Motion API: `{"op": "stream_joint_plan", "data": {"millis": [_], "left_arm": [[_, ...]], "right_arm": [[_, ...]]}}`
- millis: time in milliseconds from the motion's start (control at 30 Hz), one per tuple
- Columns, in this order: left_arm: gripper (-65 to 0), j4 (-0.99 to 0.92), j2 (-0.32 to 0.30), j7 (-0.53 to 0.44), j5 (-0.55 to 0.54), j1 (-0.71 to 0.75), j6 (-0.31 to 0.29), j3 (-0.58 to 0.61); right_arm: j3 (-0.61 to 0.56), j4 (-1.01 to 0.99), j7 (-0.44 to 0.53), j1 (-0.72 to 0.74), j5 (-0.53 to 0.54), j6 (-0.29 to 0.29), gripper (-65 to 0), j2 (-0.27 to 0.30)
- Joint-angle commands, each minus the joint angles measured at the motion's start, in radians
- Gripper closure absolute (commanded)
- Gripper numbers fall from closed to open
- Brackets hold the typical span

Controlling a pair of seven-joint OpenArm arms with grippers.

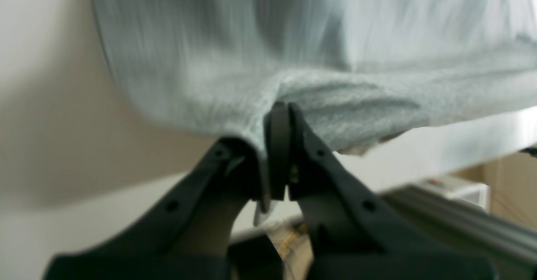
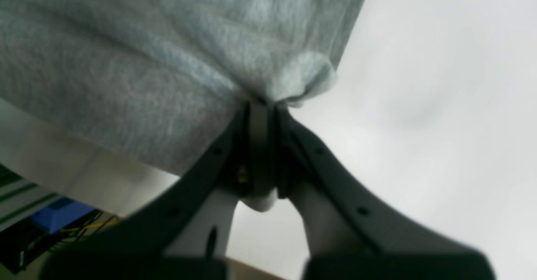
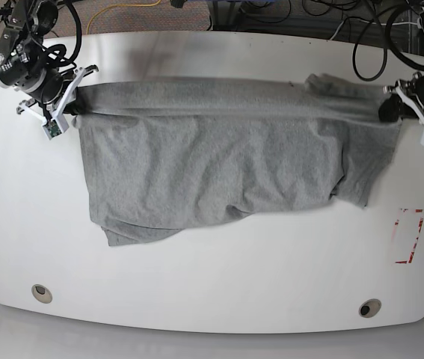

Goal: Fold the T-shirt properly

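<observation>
The heather-grey T-shirt [image 3: 212, 164] hangs stretched between my two grippers above the white table [image 3: 212, 277], its plain side showing and its lower part draped on the tabletop. My left gripper [image 3: 387, 111] at the right of the base view is shut on one top corner of the T-shirt [image 1: 293, 91]; in the left wrist view the gripper [image 1: 280, 106] pinches bunched cloth. My right gripper [image 3: 75, 101] at the left is shut on the other top corner; in the right wrist view the gripper [image 2: 261, 102] clamps a gathered fold of the T-shirt [image 2: 138, 74]. No lettering shows.
A red-outlined rectangle [image 3: 407, 236] is marked on the table at the right. Two round holes [image 3: 41, 292] [image 3: 369, 307] sit near the front edge. Cables [image 3: 271, 11] lie beyond the far edge.
</observation>
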Motion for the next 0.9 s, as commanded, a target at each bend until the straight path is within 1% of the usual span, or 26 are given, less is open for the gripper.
{"op": "stream_joint_plan", "data": {"millis": [0,100,133,233,267,333,500,633,733,767,867], "left_arm": [[0.0,0.036,-0.028,-0.036,-0.017,-0.089,0.0,0.01],[0.0,0.034,-0.031,-0.036,-0.012,-0.174,0.0,0.039],[0.0,0.033,-0.043,-0.031,-0.011,-0.23,0.0,0.051],[0.0,0.031,-0.057,-0.005,-0.006,-0.335,0.0,0.074],[0.0,0.031,-0.057,-0.002,-0.003,-0.35,0.0,0.077],[0.0,0.031,-0.057,0.019,0.025,-0.433,0.0,0.09],[0.0,0.03,-0.057,0.02,0.094,-0.596,0.0,0.13],[0.0,0.03,-0.057,0.02,0.152,-0.703,0.0,0.166],[0.0,0.03,-0.054,0.02,0.218,-0.791,0.0,0.199],[0.0,0.028,-0.052,0.02,0.241,-0.826,0.0,0.208],[0.0,0.025,-0.051,0.02,0.292,-0.904,0.0,0.228]], "right_arm": [[0.011,0.018,0.017,0.068,-0.004,-0.003,-1.9,0.023],[0.011,0.018,0.015,0.105,-0.004,-0.003,-1.9,0.03],[0.01,0.018,0.015,0.139,-0.005,-0.003,-1.9,0.052],[0.01,0.015,0.015,0.207,-0.005,-0.003,-1.9,0.085],[0.01,0.015,0.015,0.216,-0.005,-0.003,-1.9,0.09],[0.007,0.012,0.015,0.265,-0.005,-0.003,-1.9,0.112],[0.002,0.004,0.01,0.389,-0.004,-0.003,-1.9,0.171],[-0.003,-0.019,-0.02,0.489,-0.002,-0.003,-1.9,0.207],[-0.047,-0.037,-0.048,0.587,-0.004,-0.003,-1.9,0.242],[-0.065,-0.045,-0.048,0.618,-0.004,-0.003,-1.9,0.262],[-0.102,-0.051,-0.048,0.684,-0.004,-0.003,-1.9,0.296]]}}
